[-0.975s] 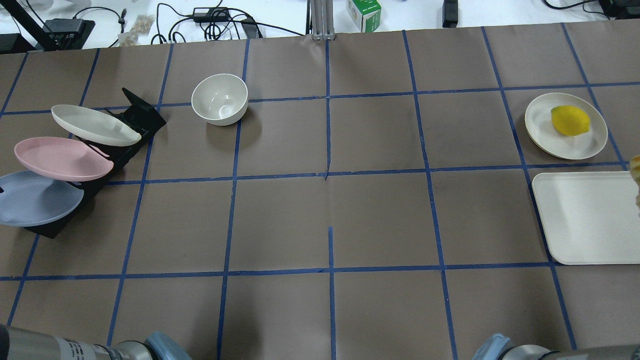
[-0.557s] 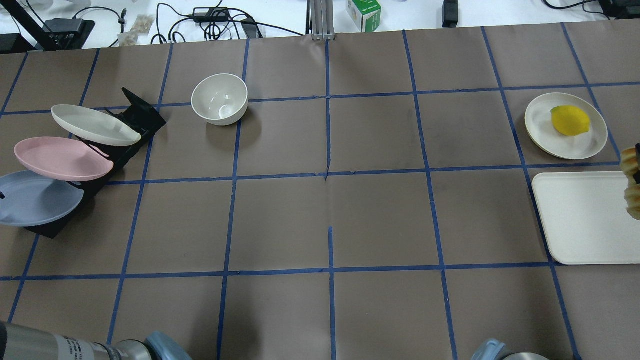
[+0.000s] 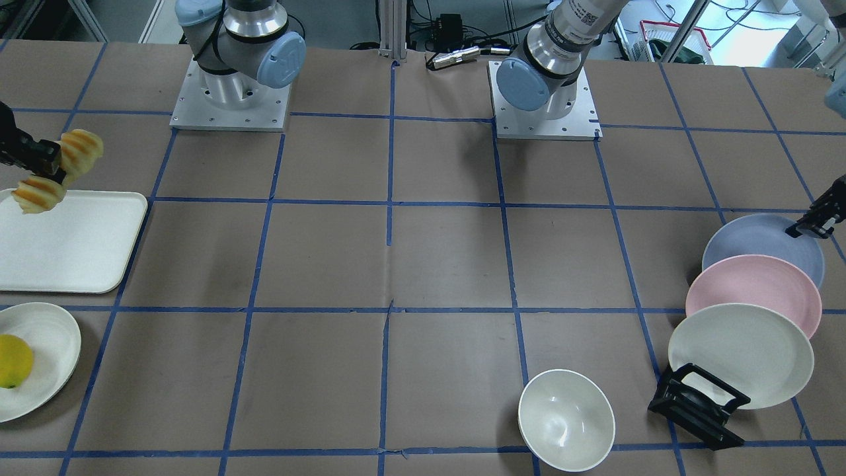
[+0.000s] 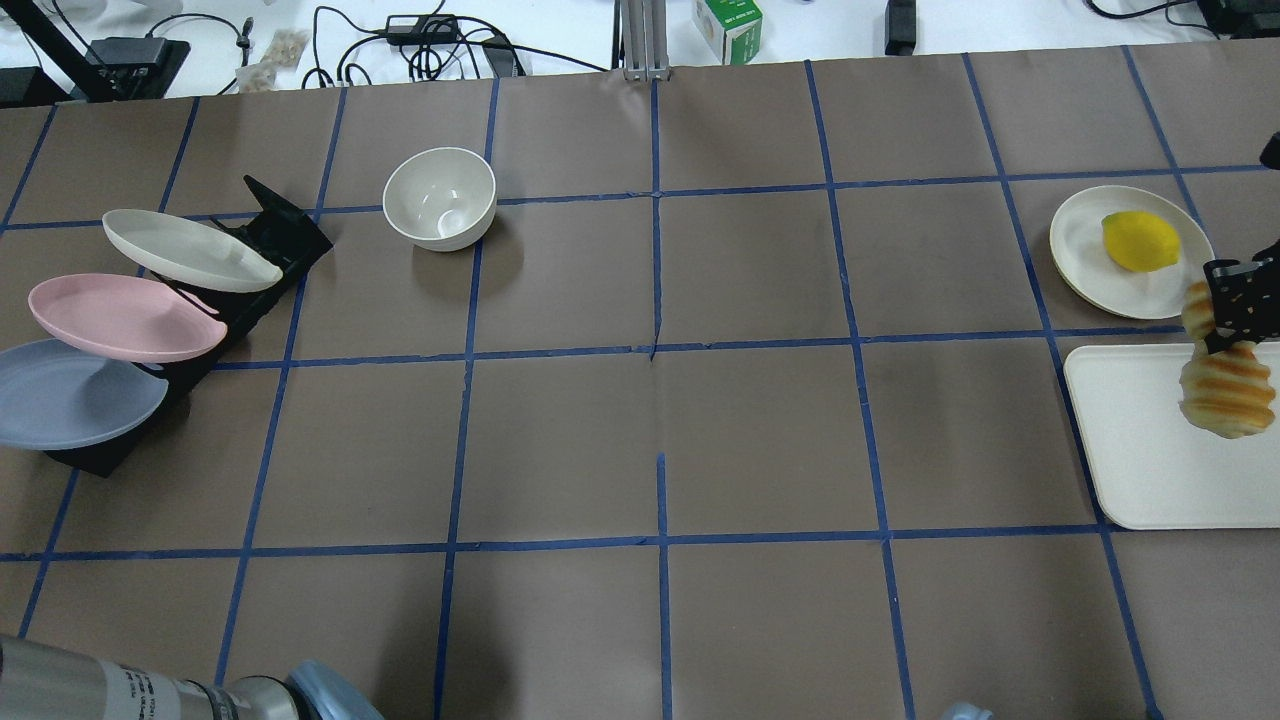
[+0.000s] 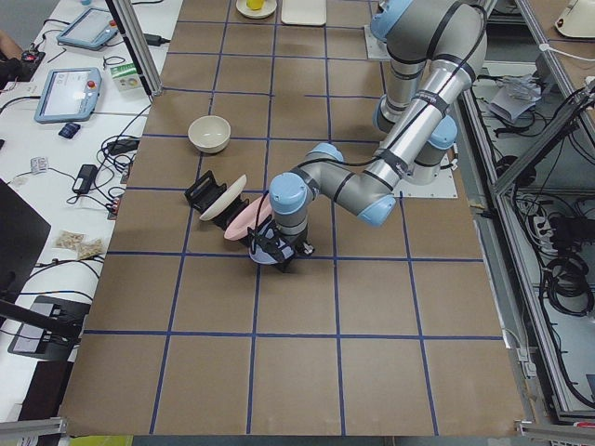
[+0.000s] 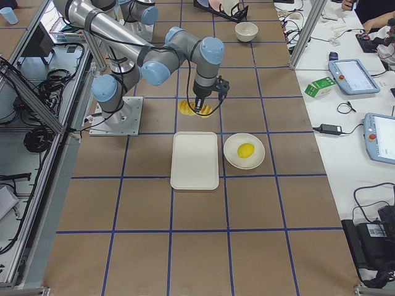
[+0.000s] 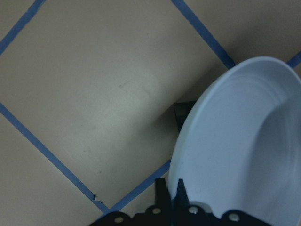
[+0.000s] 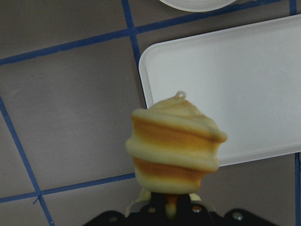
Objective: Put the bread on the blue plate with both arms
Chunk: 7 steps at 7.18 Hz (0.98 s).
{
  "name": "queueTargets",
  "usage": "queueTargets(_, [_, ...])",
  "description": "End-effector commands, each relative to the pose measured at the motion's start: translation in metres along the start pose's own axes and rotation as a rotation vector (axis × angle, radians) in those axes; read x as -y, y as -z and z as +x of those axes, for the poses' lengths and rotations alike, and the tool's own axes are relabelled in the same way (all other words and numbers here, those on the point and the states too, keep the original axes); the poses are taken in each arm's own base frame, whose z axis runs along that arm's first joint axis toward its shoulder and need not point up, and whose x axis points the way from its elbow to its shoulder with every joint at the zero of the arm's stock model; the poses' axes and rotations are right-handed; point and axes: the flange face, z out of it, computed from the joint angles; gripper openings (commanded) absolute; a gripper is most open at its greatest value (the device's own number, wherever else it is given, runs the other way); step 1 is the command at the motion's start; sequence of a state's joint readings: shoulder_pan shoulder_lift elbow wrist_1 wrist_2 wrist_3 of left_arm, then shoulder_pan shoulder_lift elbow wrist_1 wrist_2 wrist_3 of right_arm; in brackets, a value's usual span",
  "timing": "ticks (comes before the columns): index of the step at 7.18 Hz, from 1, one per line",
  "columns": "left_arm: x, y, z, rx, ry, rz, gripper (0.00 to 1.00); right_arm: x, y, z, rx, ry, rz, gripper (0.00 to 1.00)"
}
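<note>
The bread [image 4: 1228, 390], a soft loaf with orange and cream stripes, hangs pinched in my right gripper [image 4: 1230, 322] above the far edge of the white tray [image 4: 1150, 450]. It also shows in the front view [image 3: 66, 165] and the right wrist view [image 8: 174, 150]. The blue plate [image 4: 80, 395] leans in the nearest slot of a black rack [image 4: 280, 235] at the far left. My left gripper [image 3: 809, 228] is shut on the blue plate's rim [image 7: 244, 141]. In the left wrist view the fingertips [image 7: 162, 197] clamp that rim.
A pink plate [image 4: 120, 318] and a cream plate [image 4: 190, 250] lean in the same rack behind the blue one. A white bowl [image 4: 440, 198] stands near the rack. A cream plate [image 4: 1085, 250] with a yellow lemon [image 4: 1140, 241] sits beyond the tray.
My right gripper has moved in from the right edge with the bread, which now hangs fully in view over the tray. The blue plate has shifted slightly.
</note>
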<state>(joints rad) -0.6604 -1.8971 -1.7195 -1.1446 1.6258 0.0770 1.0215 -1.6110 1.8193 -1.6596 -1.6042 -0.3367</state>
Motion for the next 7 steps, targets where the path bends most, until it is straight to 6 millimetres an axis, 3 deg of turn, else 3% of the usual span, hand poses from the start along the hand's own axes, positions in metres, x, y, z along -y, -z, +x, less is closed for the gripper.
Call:
queueTargets(1, [0.003,0.014,-0.002,0.002,-0.002,0.022,0.0,0.004,0.022,-0.037,0.016,0.038,0.026,0.0])
queueTargets(2, [0.001,0.025,-0.001,0.003,-0.001,0.038,0.0,0.004,0.032,-0.071,0.008,0.027,0.038,0.0])
queueTargets(4, [-0.003,0.055,-0.007,0.04,0.0,0.062,0.0,-0.012,0.054,-0.163,-0.007,0.019,0.062,0.0])
queueTargets(6, [-0.015,0.103,-0.019,0.138,-0.001,0.01,0.0,-0.038,0.053,-0.234,0.014,0.0,0.057,0.0])
queueTargets(7, [-0.025,0.137,-0.027,0.163,-0.031,0.017,0.0,-0.047,0.053,-0.26,0.033,-0.049,0.063,0.0])
